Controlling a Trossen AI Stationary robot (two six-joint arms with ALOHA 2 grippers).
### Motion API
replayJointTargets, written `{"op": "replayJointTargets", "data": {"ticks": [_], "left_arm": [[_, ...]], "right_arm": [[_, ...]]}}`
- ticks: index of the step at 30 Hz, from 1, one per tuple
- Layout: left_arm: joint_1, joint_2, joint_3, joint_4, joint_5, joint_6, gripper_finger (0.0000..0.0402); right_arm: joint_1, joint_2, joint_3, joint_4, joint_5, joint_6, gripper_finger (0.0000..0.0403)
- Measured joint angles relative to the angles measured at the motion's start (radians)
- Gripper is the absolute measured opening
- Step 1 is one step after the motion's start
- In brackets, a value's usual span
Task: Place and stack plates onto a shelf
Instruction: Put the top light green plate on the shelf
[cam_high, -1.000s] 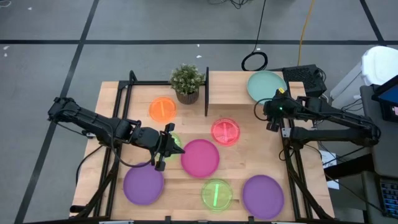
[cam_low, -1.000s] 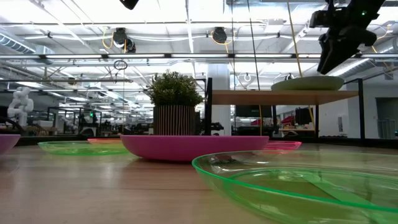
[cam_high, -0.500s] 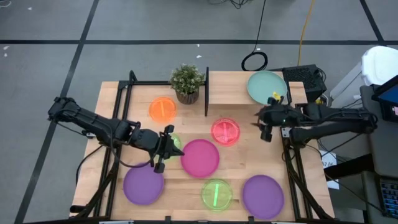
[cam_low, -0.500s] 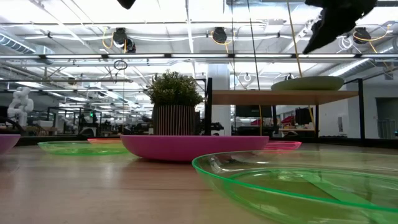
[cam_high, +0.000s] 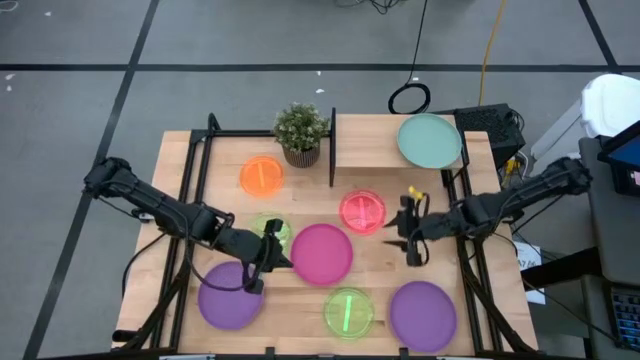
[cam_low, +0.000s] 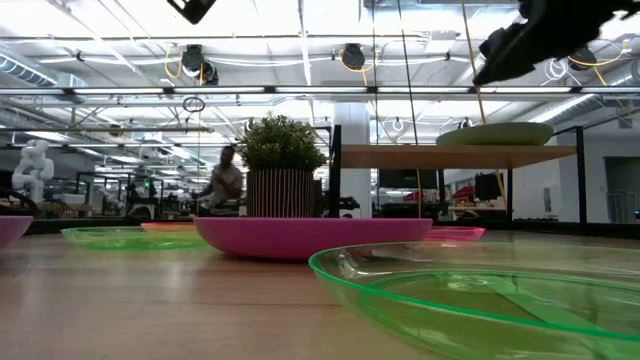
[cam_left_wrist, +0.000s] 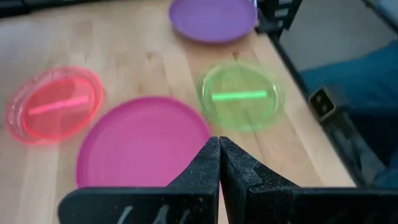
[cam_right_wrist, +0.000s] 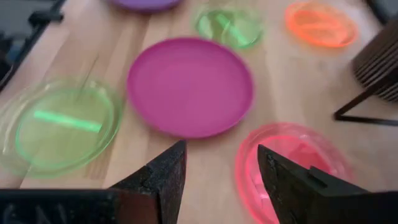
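Left hand (cam_high: 256, 268) hovers well above the worktop (cam_high: 380, 262), fingers pressed together on nothing, just left of the magenta plate (cam_high: 322, 252), with a purple plate (cam_high: 229, 297) below it and a lime plate (cam_high: 271, 233) just above. Middle: the pink-red plate (cam_high: 362, 211) lies just left of the right hand (cam_high: 411, 234), making that arm the nearer for it. That hand is spread open and empty, pointing left toward both plates. Far right, the teal plate (cam_high: 429, 140) rests alone on the shelf (cam_high: 370, 140). Compared with a second ago, the right hand has swung down from beside the teal plate, and the left has slid toward the purple one.
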Motion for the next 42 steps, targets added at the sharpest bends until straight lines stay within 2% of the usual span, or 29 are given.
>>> {"op": "replayJointTargets", "data": {"ticks": [4,8,16,21,27,31,37,42], "left_arm": [[-0.001,0.017,0.0,-0.062,-0.008,0.023,0.0004],[0.018,0.016,-0.001,-0.093,-0.059,0.048,0.0004],[0.042,0.016,-0.001,-0.184,-0.088,-0.063,0.0004],[0.043,0.016,-0.049,-0.188,-0.114,-0.08,0.0004],[0.064,0.016,-0.128,-0.187,-0.116,-0.085,0.0004],[0.095,0.016,-0.16,-0.184,-0.129,-0.179,0.0004],[0.152,0.016,-0.242,-0.131,-0.13,-0.329,0.0004],[0.17,0.016,-0.31,-0.122,-0.048,-0.369,0.0026]], "right_arm": [[0.06,0.058,-0.001,-0.002,0.019,0.007,0.0178],[0.079,0.09,-0.001,0.004,0.028,-0.009,0.0178],[0.064,0.115,-0.001,0.066,0.028,-0.035,0.0178],[0.057,0.115,-0.001,0.071,0.024,-0.024,0.0178],[0.058,0.115,-0.001,0.066,-0.1,0.02,0.0178],[0.057,0.114,-0.001,0.041,-0.15,0.039,0.0178],[0.01,0.089,-0.001,0.071,-0.149,-0.087,0.0178],[-0.03,0.087,-0.001,0.094,-0.15,-0.096,0.0178]]}}
